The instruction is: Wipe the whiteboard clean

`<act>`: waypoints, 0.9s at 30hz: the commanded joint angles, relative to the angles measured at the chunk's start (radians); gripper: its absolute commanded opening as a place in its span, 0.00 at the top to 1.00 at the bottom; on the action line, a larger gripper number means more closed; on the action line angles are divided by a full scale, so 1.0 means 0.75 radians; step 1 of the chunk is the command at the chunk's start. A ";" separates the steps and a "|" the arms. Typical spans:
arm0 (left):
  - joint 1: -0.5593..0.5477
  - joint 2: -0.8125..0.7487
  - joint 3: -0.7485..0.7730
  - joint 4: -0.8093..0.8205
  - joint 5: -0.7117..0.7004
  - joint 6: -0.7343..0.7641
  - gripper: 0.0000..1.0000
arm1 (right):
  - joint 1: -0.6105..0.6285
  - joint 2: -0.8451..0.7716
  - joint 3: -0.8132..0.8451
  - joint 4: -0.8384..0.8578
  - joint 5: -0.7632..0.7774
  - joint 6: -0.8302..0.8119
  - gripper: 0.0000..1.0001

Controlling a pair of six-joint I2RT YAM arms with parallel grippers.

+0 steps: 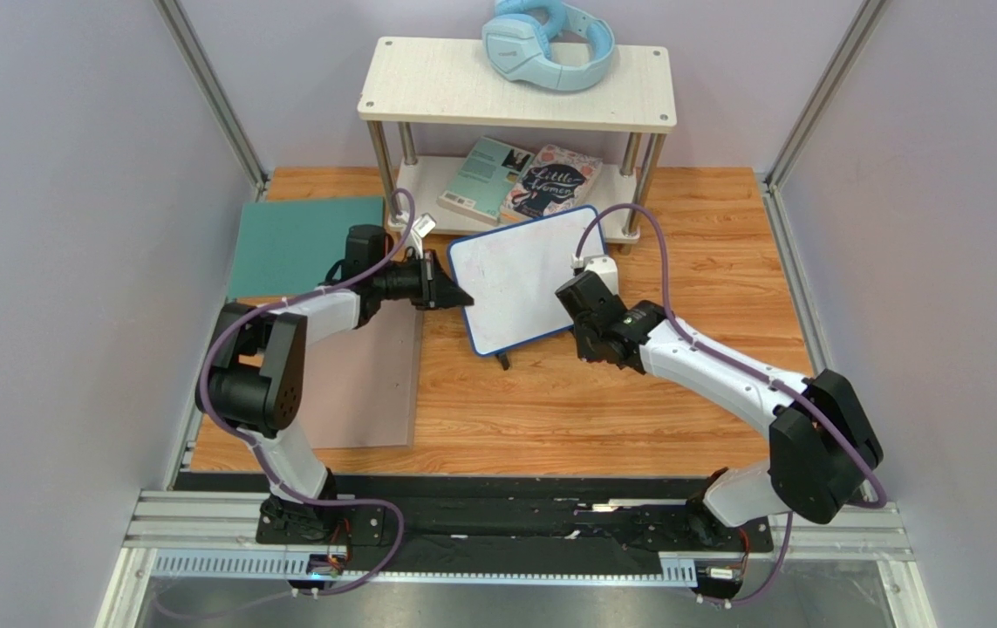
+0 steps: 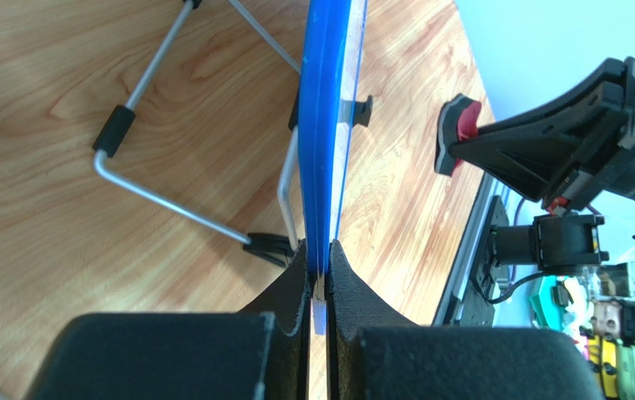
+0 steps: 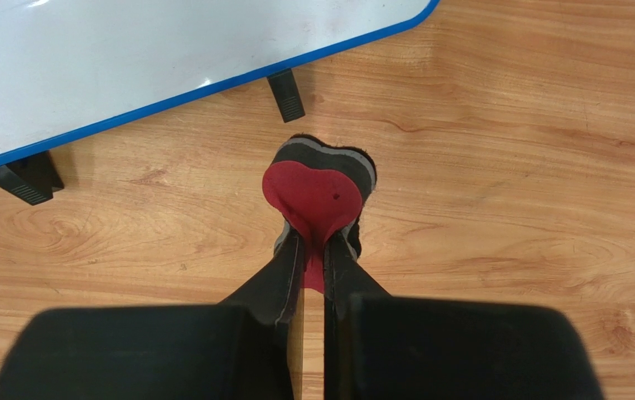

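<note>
Blue whiteboard [image 1: 523, 275] edge tight in left pincer [image 2: 319, 258]; red eraser [image 3: 316, 187] tight in right pincer [image 3: 316, 243].

Whiteboard [image 3: 112, 58]: clipped by top and left edges of right wrist view, only lower strip showing; edge-on in left wrist view, writing face only a thin sliver
Eraser [image 3: 316, 196]: rear end buried between fingers of right gripper [image 3: 315, 243]
Books [image 1: 549, 183]: upper parts clear of shelf [image 1: 517, 81], teal cover's title too small to read
Headphones [image 1: 517, 50]: top clipped by frame edge
</note>
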 commanded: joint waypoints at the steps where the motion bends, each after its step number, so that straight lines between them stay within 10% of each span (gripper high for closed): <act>1: -0.005 -0.093 -0.008 -0.180 -0.052 0.138 1.00 | -0.010 0.015 0.010 0.031 -0.003 0.039 1.00; 20: -0.001 -0.142 0.045 -0.506 -0.408 0.316 1.00 | -0.014 0.076 -0.156 -0.024 -0.209 0.143 0.95; 23: -0.003 -0.146 0.043 -0.524 -0.419 0.318 0.96 | -0.014 0.064 -0.172 -0.014 -0.238 0.125 0.86; 27: -0.001 -0.218 0.004 -0.545 -0.490 0.304 0.85 | -0.014 0.015 -0.201 -0.004 -0.226 0.117 0.40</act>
